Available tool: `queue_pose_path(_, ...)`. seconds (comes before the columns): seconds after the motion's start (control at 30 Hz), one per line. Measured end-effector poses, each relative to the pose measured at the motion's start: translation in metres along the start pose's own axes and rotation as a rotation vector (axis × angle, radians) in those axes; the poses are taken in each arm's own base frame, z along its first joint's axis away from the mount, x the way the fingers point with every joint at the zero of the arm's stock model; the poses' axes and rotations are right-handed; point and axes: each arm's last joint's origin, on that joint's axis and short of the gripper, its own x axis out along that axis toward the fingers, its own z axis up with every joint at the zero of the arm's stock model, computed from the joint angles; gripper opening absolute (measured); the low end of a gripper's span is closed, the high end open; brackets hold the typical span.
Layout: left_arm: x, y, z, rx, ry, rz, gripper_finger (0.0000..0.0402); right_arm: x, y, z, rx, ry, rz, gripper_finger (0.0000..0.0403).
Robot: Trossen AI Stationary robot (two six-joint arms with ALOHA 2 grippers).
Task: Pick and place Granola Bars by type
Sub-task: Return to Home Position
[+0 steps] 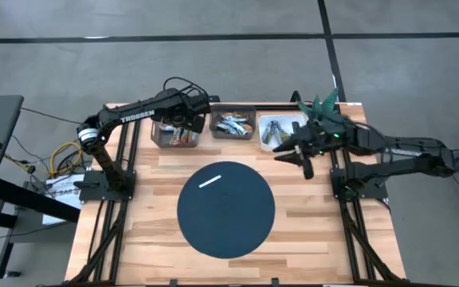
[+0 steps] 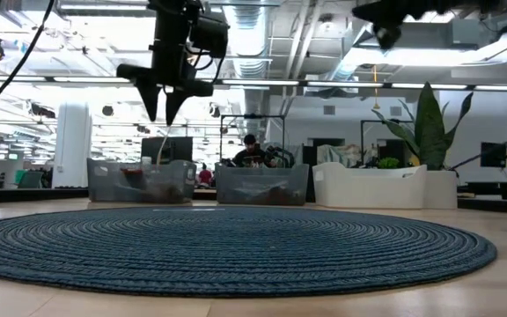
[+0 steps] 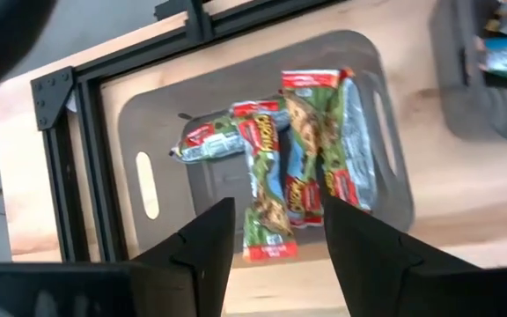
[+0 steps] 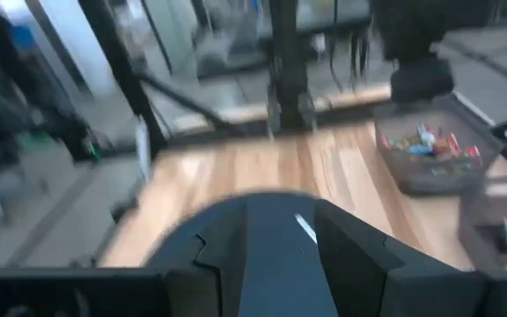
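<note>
My left gripper (image 3: 277, 204) has its fingers (image 3: 205, 251) partly open, and they hold nothing. They hang right over the left grey bin (image 3: 157, 123), where the red granola bars (image 3: 302, 150) lie. To go home well, I should lift straight up, clear of the bin's walls, then fold back. The left arm (image 1: 134, 115) reaches out long to that bin. My right gripper (image 1: 296, 157), partly shut, waits two bins away.

Table (image 1: 309, 215): pale wood planks, smooth, faint sheen. Round mat (image 2: 236, 246), frame centre: dark blue woven cord, ribbed, matt. Granola Bars (image 3: 297, 167): glossy crinkled foil wrappers. Bin (image 3: 148, 114) holding them: grey translucent plastic, smooth. Frame rails (image 3: 55, 88): black matt metal.
</note>
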Motion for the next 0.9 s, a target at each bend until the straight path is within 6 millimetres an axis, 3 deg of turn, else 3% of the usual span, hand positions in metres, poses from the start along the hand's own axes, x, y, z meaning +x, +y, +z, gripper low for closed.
queue_pose_path(0.17, -0.01, -0.012, -0.014, 0.044, -0.029, -0.03, 0.0169, -0.026, 0.006, -0.034, 0.074, -0.202, 0.01, 0.0124)
queue_pose_path(0.37, -0.034, -0.02, -0.031, 0.064, -0.125, -0.107, 0.0169, -0.046, 0.013, -0.063, 0.112, -0.281, -0.19, 0.0124)
queue_pose_path(0.47, -0.049, -0.019, -0.039, 0.034, -0.182, -0.154, 0.0169, -0.055, 0.018, -0.073, 0.11, -0.325, -0.184, 0.0124)
queue_pose_path(0.9, -0.117, 0.003, -0.061, 0.011, -0.449, -0.461, 0.0169, -0.053, 0.019, -0.138, 0.067, -0.477, -0.116, 0.0124)
